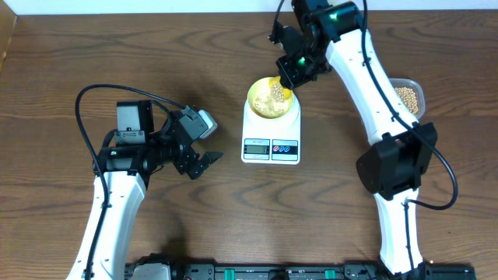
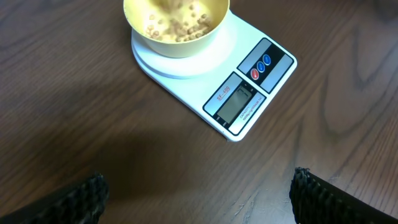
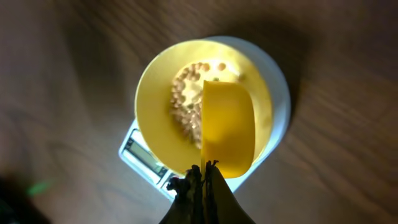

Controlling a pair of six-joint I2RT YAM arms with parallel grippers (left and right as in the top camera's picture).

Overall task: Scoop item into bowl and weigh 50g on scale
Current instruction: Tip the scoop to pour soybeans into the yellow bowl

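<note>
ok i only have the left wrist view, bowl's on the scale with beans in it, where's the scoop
Observer: The yellow scoop is right over the bowl, with the right claw shut on its handle.
Operator: is there more to scoop from
Observer: Yes, a clear tub of beans sits to the right of the scale, partly hidden by the right arm.
Operator: and where's my claw relative to all that
Observer: The left claw is open and holds nothing. It is to the left of the scale and apart from it.
</note>
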